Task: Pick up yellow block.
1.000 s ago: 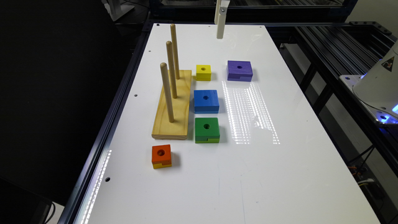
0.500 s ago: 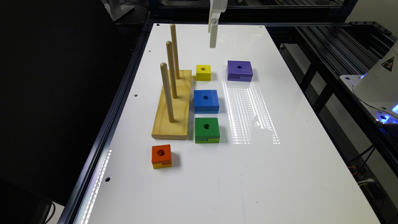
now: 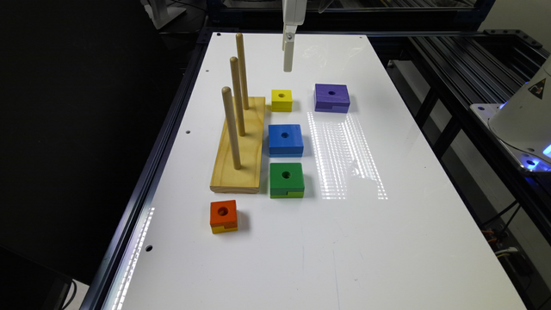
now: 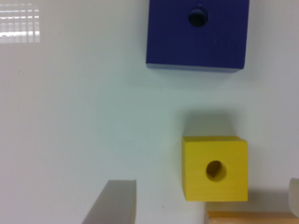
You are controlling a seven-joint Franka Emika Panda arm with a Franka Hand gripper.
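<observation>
yellow block on table, between open jaws, untouched

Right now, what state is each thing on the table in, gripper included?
gripper: open, above the table, holding nothing
yellow block: flat on the table, hole up, not gripped
purple block: flat, hole up
blue block: flat, hole up
green block: flat, hole up
orange block: flat, hole up
peg board: three pegs upright, all bare

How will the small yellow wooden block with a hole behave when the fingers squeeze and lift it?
The small yellow wooden block looks rigid, so it probably will not deform. Its flat, square sides should give a steady grip, and it is unlikely to roll. Being small and wooden, it is probably light.
</observation>
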